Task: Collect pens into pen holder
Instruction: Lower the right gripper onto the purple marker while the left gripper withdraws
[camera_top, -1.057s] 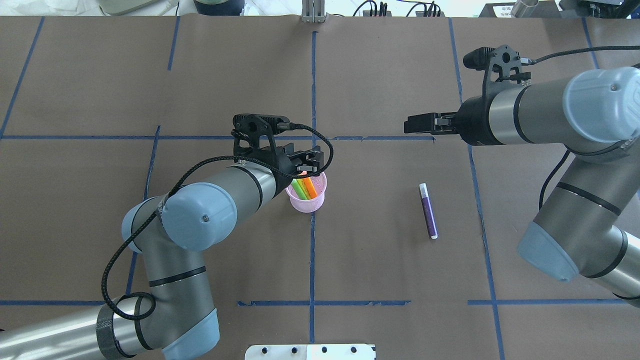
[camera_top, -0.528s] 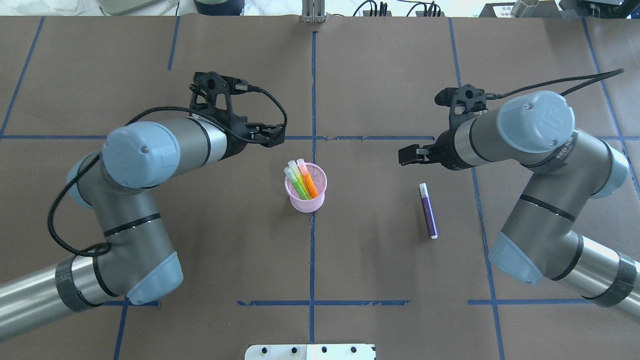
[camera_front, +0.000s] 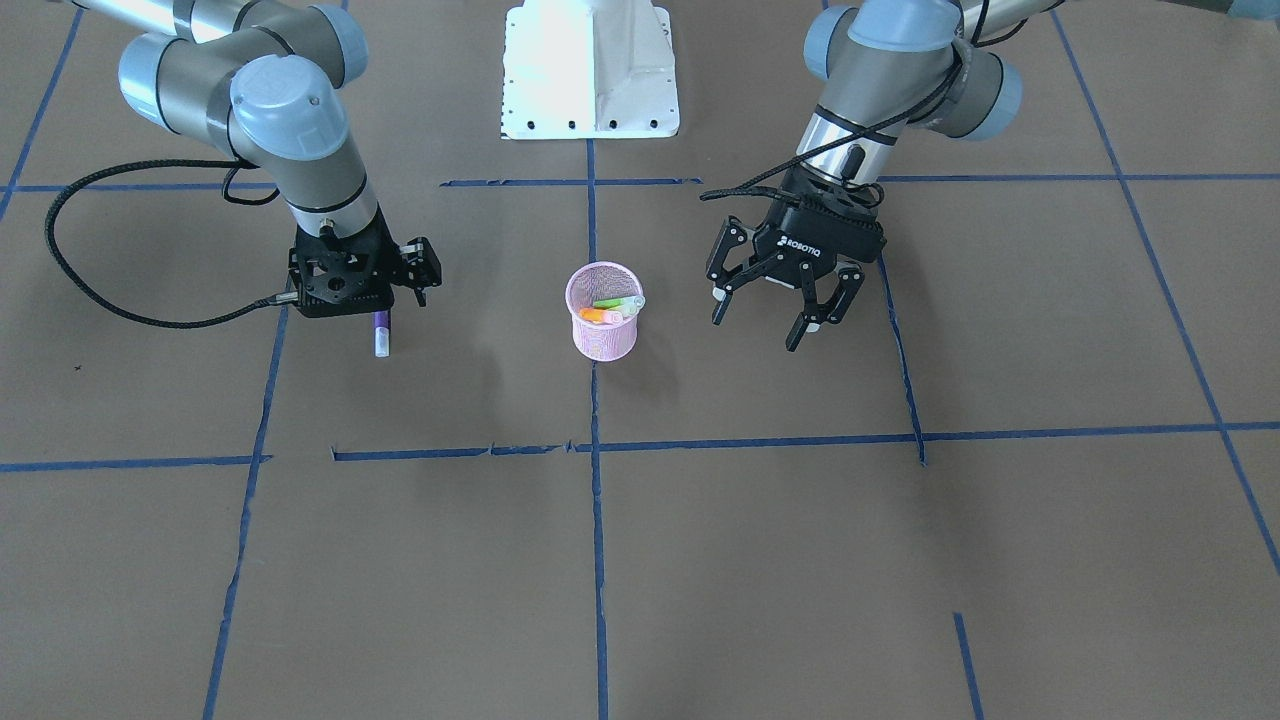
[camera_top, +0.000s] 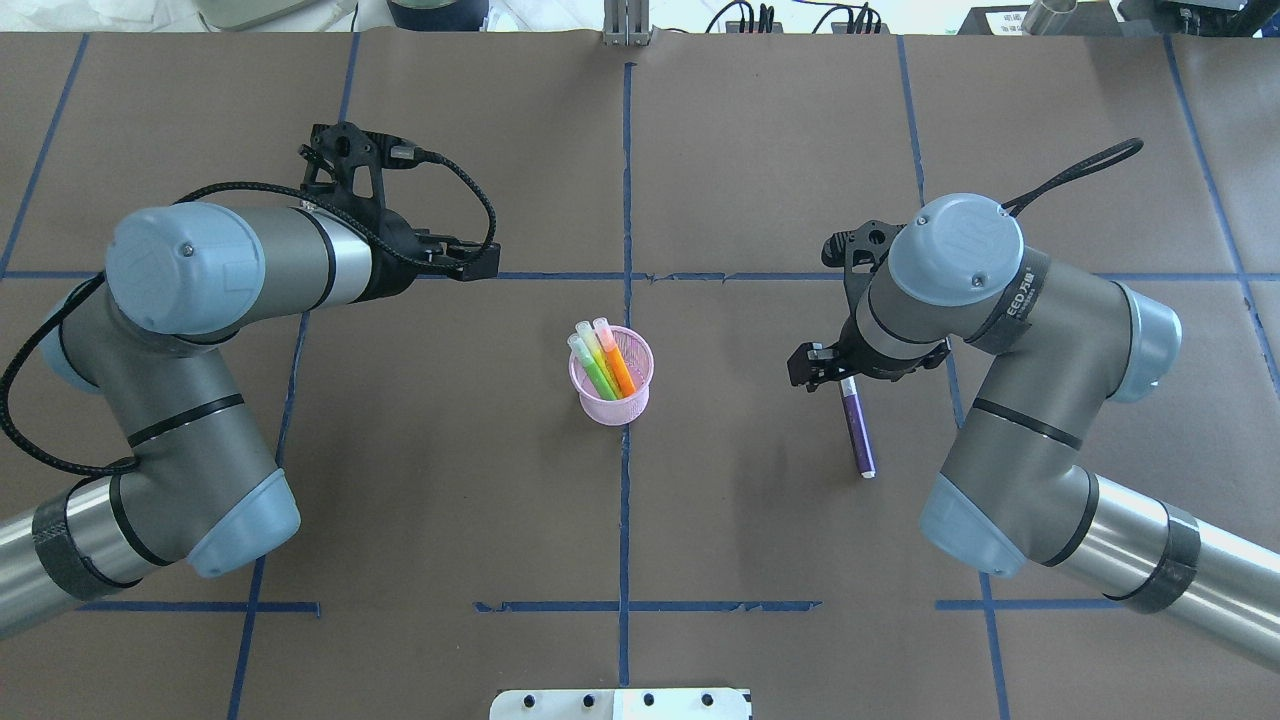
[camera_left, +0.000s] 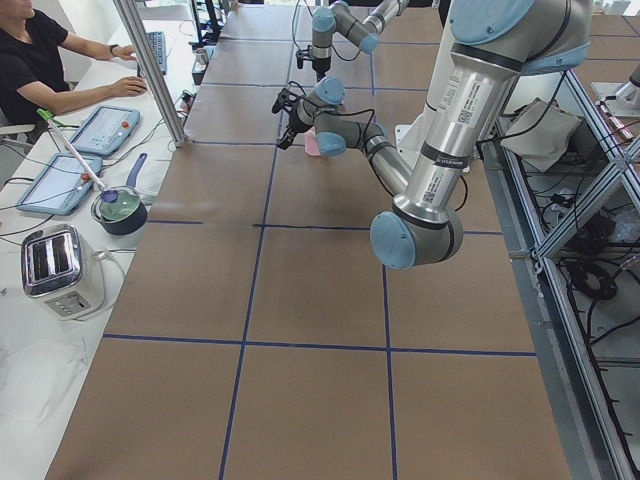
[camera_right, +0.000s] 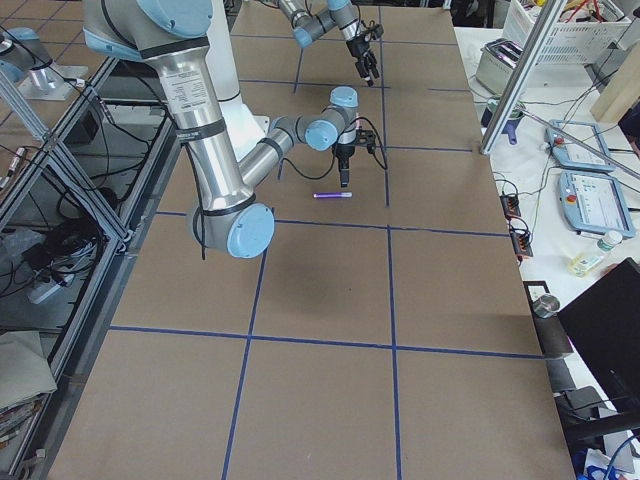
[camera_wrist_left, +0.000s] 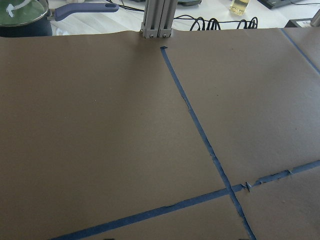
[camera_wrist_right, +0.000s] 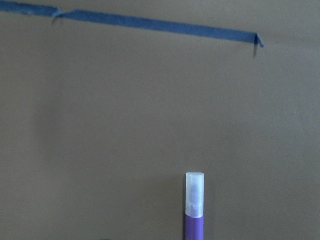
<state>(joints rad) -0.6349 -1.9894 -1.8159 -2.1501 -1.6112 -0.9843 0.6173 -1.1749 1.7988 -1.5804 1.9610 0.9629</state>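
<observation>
On the brown table paper (camera_top: 760, 150), your left gripper (camera_front: 770, 312) has backed off the pink holder (camera_top: 610, 410), jaws apart, leaving green and orange pens (camera_top: 608, 372) inside, while your right gripper (camera_top: 825, 368), wide open, has dropped over the last, purple pen (camera_top: 858, 430) lying flat.

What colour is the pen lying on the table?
The pen is purple with a pale cap; clearest in the right wrist view.

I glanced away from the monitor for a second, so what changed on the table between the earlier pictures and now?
The left claw drew back from over the pen holder toward its own side, open and empty. The right claw swung in and down over the cap end of the purple pen. Unchanged: the purple pen lies flat, and the green pen and orange pen stand in the holder.
</observation>
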